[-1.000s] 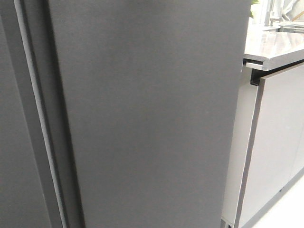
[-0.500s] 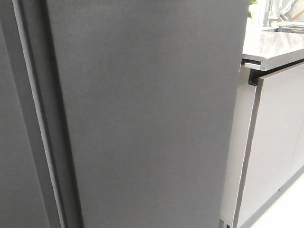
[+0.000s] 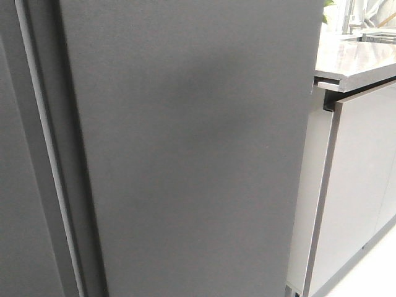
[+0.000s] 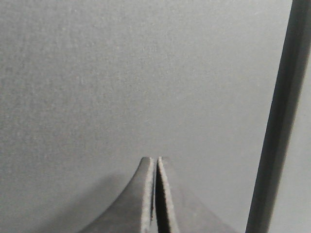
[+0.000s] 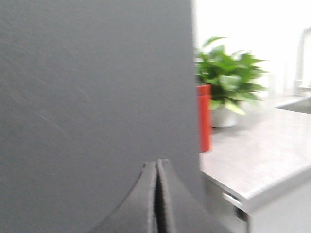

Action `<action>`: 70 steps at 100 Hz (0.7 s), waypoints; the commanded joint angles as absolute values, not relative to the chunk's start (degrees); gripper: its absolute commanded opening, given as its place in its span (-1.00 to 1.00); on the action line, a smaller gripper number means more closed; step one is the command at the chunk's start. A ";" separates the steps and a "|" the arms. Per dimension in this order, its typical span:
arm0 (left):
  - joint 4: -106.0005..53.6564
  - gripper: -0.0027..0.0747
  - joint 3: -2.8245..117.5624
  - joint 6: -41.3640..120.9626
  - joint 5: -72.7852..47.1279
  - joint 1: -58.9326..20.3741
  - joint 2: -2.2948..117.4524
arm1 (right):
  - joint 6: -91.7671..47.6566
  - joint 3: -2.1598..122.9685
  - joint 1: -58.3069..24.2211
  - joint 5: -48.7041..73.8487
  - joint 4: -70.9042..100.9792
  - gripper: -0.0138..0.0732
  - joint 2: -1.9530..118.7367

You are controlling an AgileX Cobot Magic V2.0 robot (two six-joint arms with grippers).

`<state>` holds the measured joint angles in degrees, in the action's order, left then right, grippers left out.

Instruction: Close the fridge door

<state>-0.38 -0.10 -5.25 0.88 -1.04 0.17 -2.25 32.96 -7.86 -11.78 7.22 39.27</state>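
Note:
The fridge door is a tall matte dark-grey panel that fills the middle of the front view. Its thick dark edge shows on the left. No inner lining or bins show. Neither gripper shows in the front view. My right gripper is shut and empty, its tips close against the door face, near the door's edge by the counter. My left gripper is shut and empty, its tips close to a matte grey door face beside a dark vertical seam.
The second dark-grey door stands at the left, behind a pale vertical strip. Pale grey cabinet doors and a grey countertop stand right of the fridge. A red bottle and a potted plant stand on the counter.
The door's face and the counter have shifted slightly left in the front view; the door fills about the same amount of the frame.

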 commanded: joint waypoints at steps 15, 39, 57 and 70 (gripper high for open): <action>-0.48 -0.99 -1.70 -5.45 5.28 -1.40 1.26 | -2.89 22.02 -0.70 -16.04 6.76 -0.86 23.28; -0.48 -0.99 -1.70 -5.45 5.28 -1.40 1.26 | -2.89 14.43 2.18 -11.58 6.76 -0.86 13.76; -0.48 -0.99 -1.70 -5.45 5.28 -1.40 1.26 | -2.89 9.47 2.28 -11.14 6.76 -0.86 10.88; -0.48 -0.99 -1.70 -5.45 5.28 -1.40 1.26 | -2.89 5.82 2.28 -11.03 6.76 -0.86 8.60</action>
<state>-0.38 -0.10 -5.25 0.88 -1.04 0.17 -2.25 6.31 1.95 -6.88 7.22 9.56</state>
